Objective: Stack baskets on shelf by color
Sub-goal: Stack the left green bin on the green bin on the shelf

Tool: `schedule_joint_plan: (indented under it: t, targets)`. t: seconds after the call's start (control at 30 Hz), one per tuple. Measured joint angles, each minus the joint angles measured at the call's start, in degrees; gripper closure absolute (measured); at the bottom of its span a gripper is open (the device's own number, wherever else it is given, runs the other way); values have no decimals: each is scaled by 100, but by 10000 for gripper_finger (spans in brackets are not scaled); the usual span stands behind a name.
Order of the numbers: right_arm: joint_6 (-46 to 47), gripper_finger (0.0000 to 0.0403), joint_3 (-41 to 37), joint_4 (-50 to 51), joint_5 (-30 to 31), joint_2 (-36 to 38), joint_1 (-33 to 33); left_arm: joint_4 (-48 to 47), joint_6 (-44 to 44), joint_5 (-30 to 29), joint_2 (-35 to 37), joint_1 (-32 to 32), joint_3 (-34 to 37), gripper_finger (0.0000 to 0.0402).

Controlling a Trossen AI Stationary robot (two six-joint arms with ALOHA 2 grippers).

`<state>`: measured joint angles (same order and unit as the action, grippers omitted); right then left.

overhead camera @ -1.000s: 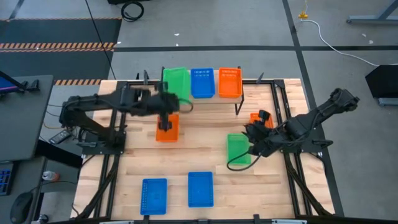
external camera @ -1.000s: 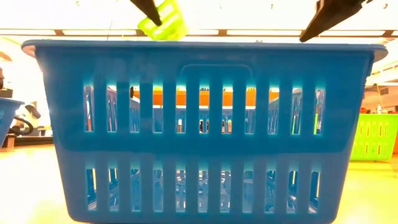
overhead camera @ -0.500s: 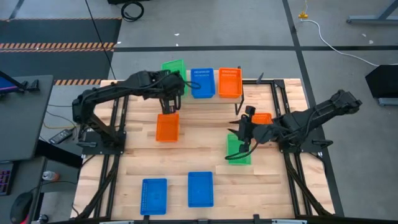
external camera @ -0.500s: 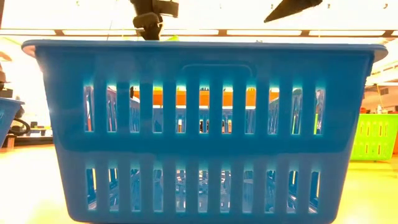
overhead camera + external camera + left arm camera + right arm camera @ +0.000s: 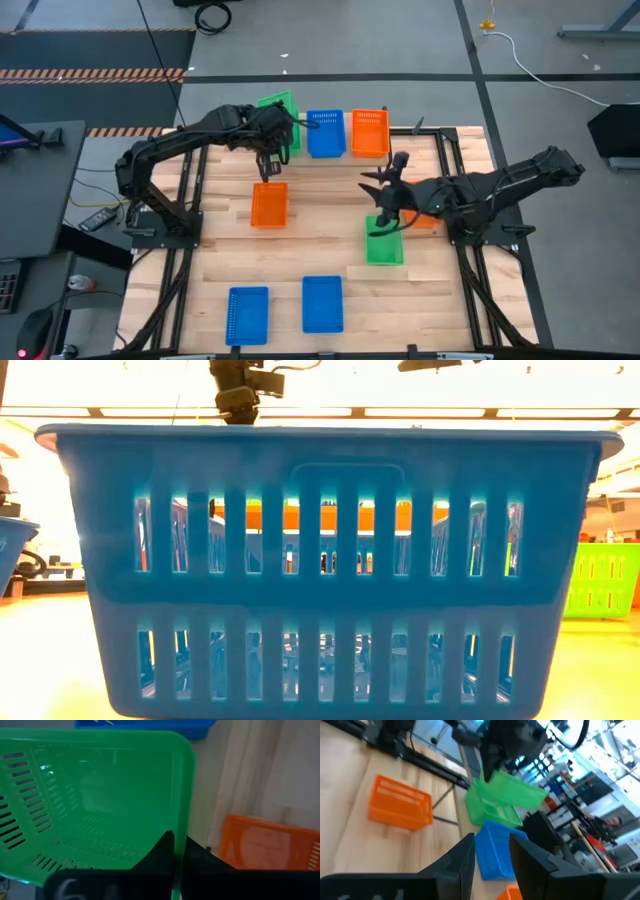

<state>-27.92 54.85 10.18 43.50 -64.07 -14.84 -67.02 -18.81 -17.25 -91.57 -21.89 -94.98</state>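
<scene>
Over the shelf (image 5: 415,140) end, left gripper (image 5: 268,152) pinches the rim of a tilted green basket (image 5: 278,118), beside the blue basket (image 5: 325,132) and orange basket (image 5: 369,131) already there. Likely light, stiff mesh plastic; rim is the sensible hold, may swing. Right gripper (image 5: 388,190) hangs empty, fingers apart, above a second green basket (image 5: 384,243) on the slatted bench (image 5: 310,235). Grey floor, cables around.

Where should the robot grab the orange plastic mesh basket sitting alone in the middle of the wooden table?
Probably by one rim edge, coming straight down from above. The orange plastic mesh basket sits upright with its open mouth facing up, so a thin rim wall fits between two fingers. The left gripper holds a green basket that same way.
</scene>
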Motion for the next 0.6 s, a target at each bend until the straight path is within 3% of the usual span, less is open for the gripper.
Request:
schedule_joint_plan:
  t: [0.23, 0.6]
  targets:
    - [159, 275, -2, -18, -4, 0, 195, -7, 23, 104, 0, -3, 0, 384]
    - [881, 275, 0, 220, -22, 0, 185, 46, 194, -62, 0, -3, 0, 304]
